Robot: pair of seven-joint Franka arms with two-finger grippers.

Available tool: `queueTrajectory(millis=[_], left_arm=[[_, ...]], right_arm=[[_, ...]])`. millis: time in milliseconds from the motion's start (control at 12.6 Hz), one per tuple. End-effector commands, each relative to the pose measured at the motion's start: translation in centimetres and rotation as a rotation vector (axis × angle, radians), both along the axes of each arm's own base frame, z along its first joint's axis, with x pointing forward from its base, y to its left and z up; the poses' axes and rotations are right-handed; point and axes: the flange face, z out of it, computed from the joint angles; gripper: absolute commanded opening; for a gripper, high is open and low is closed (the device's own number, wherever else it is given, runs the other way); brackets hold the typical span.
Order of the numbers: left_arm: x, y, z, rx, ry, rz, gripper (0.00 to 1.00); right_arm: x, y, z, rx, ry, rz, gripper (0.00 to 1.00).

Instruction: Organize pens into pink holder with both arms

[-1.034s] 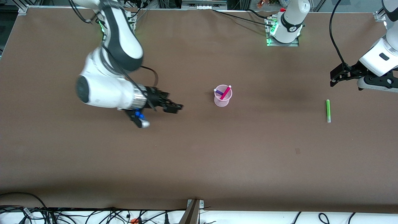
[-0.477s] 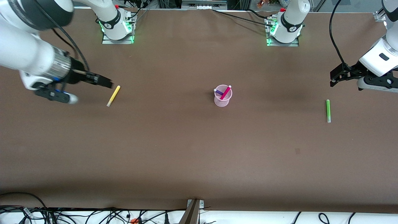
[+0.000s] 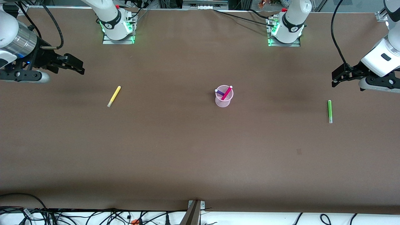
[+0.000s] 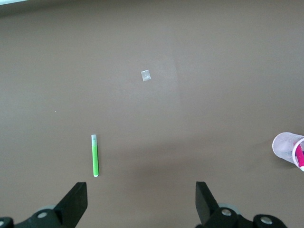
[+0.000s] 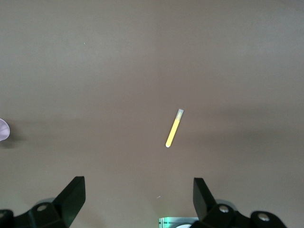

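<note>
**Lining up the two pens that are not yet in the cup**

Starting at the right arm's end of the table, the right gripper (image 3: 78, 67) hangs with its jaws wide and empty over bare table, near the yellow pen (image 3: 114, 96), which lies flat and slanted. To take it well, I judge the wrist should turn until the fingers straddle the barrel crosswise, then drop at mid-length. In the middle stands the pink holder (image 3: 224, 99), upright, with the purple pen (image 3: 220, 92) and the magenta pen (image 3: 227, 93) leaning in it. Toward the left arm's end lies the green pen (image 3: 329, 111), pointing almost straight at the front camera. The left gripper (image 3: 336, 78) waits above the table close by, jaws wide, holding nothing.
</note>
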Motion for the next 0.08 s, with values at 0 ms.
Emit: queueTrajectory(millis=[0], left_arm=[[0.08,-0.08,0.33,-0.019,-0.009,-0.022,1.0]], right_arm=[[-0.13,-0.02,0.34,0.0,-0.016,0.026,1.0]])
